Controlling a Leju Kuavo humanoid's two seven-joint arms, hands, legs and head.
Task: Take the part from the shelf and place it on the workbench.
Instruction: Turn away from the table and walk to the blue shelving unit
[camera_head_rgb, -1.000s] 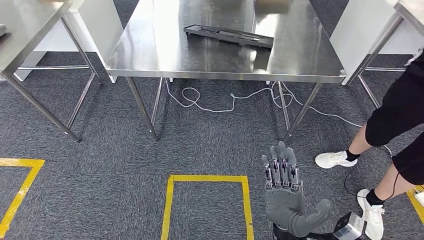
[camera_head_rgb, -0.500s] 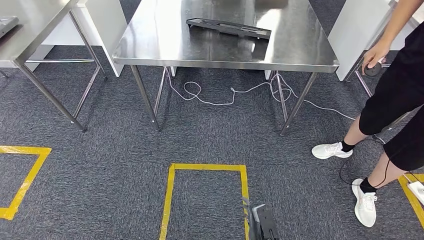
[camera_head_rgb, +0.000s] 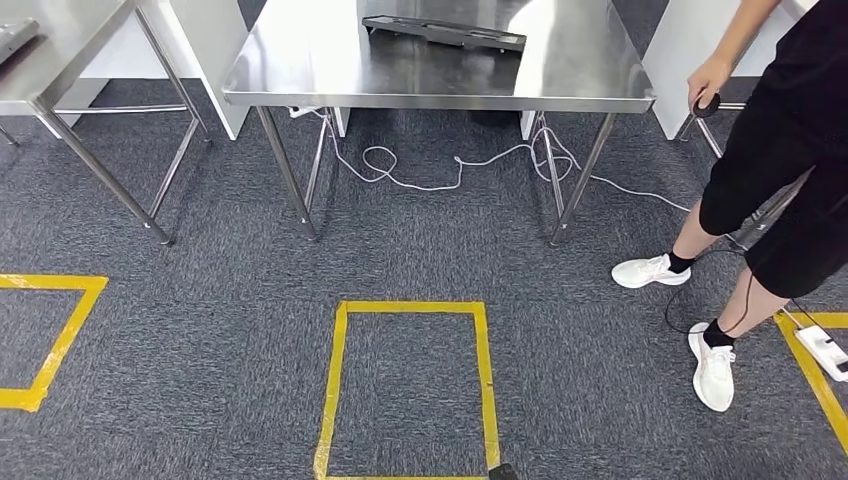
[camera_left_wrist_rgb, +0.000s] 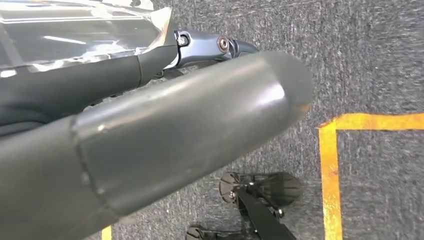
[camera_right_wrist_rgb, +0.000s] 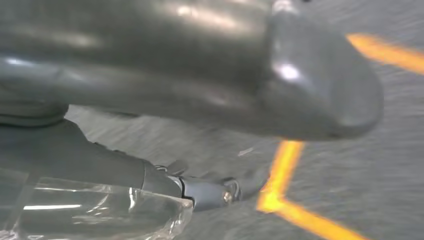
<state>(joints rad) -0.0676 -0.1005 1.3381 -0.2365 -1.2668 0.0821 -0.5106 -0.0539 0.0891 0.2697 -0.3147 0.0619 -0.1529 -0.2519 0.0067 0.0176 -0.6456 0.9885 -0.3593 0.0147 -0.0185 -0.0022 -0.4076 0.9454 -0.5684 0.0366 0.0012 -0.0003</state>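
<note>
Since the earlier frames the whole head view has shifted, so the camera has moved: the right robot hand, which was raised at 5 o'clock with flat spread fingers, has dropped out of that view, and the person has come closer to the counter. Now the part (camera_head_rgb: 444, 32), a long dark flat piece, lies on the steel counter (camera_head_rgb: 300, 70) at 12 o'clock, about halfway back. At 2 o'clock the person (camera_head_rgb: 780, 150) stands beside the counter in dark clothes and white shoes, one hand (camera_head_rgb: 706, 84) holding a small dark round thing. A white cable (camera_head_rgb: 440, 180) lies in loops on the grey carpet under the counter. A yellow tape square (camera_head_rgb: 340, 380) marks the floor at 6 o'clock. The left robot hand (camera_left_wrist_rgb: 165, 135) hangs over the carpet with its thick grey thumb close to the camera; I cannot tell if its fingers are wide or narrow. The right robot hand (camera_right_wrist_rgb: 210, 75) is blurred, above yellow tape, and its state I cannot tell either.
</note>
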